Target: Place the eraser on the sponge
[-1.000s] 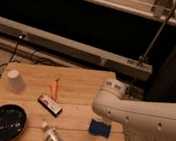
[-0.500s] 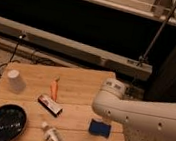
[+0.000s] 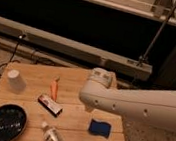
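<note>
The eraser [image 3: 50, 104], a flat black block with a red-and-white strip, lies near the middle of the wooden table [image 3: 79, 84]. The blue sponge [image 3: 100, 128] sits to its right, near the table's front right corner, clear of my white arm. My arm reaches in from the right. Its end, with the gripper [image 3: 102, 77], hovers above the table's far right part, behind the sponge and to the right of the eraser. Nothing can be seen held in it.
An orange carrot [image 3: 54, 88] lies just behind the eraser. A white cup [image 3: 15, 79] stands at the left, a black plate [image 3: 5, 122] at the front left, and a plastic bottle [image 3: 54, 139] lies at the front edge. A dark shelf unit rises behind the table.
The end of my arm has shifted slightly left and up. The eraser, the sponge and the other objects have stayed where they were.
</note>
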You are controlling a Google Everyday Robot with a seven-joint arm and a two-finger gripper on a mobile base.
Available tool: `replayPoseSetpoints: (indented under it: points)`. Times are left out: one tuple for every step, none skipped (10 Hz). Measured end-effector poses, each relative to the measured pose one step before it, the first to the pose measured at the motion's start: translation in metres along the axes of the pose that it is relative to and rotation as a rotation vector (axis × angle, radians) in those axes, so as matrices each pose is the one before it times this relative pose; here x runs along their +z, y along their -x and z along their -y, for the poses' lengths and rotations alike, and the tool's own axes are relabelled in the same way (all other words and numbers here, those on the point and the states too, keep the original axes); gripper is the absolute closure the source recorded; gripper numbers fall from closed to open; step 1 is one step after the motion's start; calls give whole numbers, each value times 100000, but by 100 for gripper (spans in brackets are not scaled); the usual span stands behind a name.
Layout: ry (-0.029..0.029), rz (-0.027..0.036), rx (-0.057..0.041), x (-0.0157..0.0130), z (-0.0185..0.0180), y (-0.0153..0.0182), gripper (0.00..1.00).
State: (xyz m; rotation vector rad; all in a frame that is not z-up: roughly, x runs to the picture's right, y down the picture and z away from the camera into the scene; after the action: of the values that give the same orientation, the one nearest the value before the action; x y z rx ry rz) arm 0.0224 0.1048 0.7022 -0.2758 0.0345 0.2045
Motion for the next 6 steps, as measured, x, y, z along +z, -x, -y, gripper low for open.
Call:
replayPoseSetpoints:
  points:
    - [1780, 3727, -2339, 138, -594, 2558, 28]
    - [2760, 5067, -3127, 328, -959, 3151, 28]
    - [2786, 5203, -3281, 425, -978, 2841, 28]
    - [3273, 4227, -3148, 794, -1105, 2384, 28]
    - [4030, 2685, -1271, 1070, -1115, 1865, 28]
    - [4654, 1466, 374, 1474, -1068, 1515, 28]
